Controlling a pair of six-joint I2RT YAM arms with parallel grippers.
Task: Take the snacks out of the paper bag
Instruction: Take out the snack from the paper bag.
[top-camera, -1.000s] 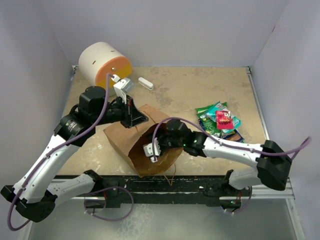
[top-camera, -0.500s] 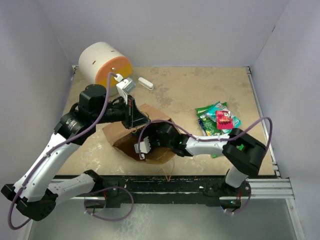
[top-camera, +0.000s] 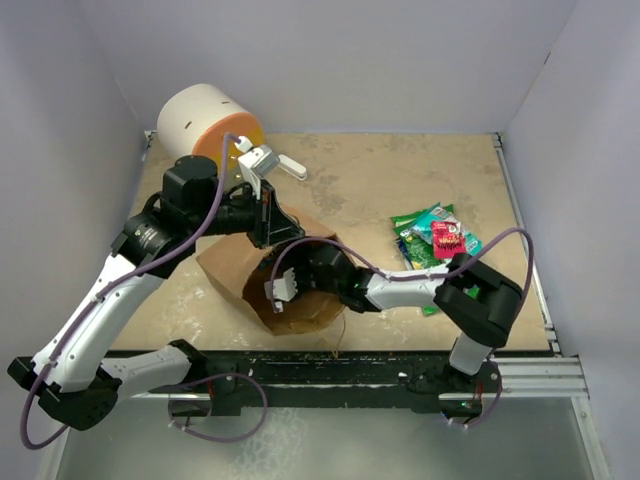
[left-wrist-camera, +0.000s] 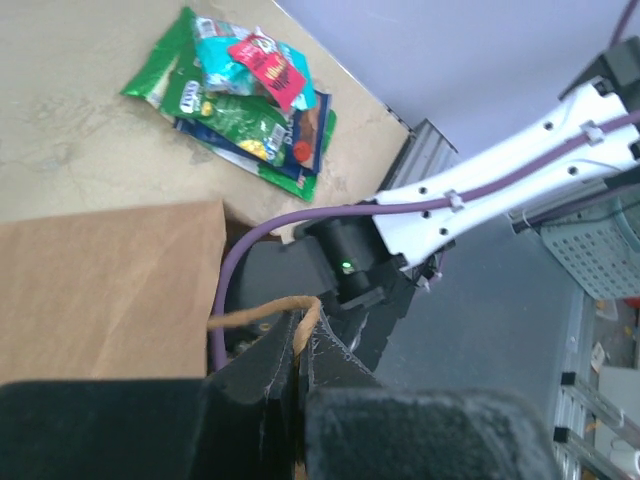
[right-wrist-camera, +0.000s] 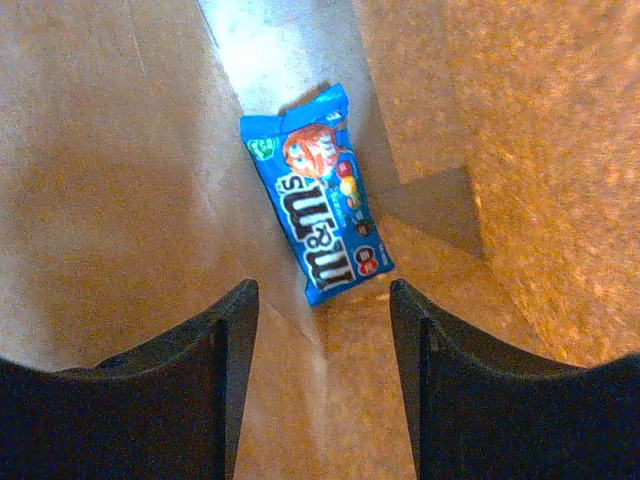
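Blue packet (right-wrist-camera: 318, 222) beyond right end effector (right-wrist-camera: 322, 295) (jaws apart), inside paper bag (right-wrist-camera: 120, 150)

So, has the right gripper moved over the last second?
Yes. The right gripper has shifted left, away from the snack pile, and reaches deeper into the paper bag.

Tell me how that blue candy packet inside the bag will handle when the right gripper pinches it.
The blue packet looks glossy, so it may slip from the open right gripper. It is small and flat, so probably light and floppy, bending rather than lifting level. Lying flat on the paper bag, it would likely slide if nudged.
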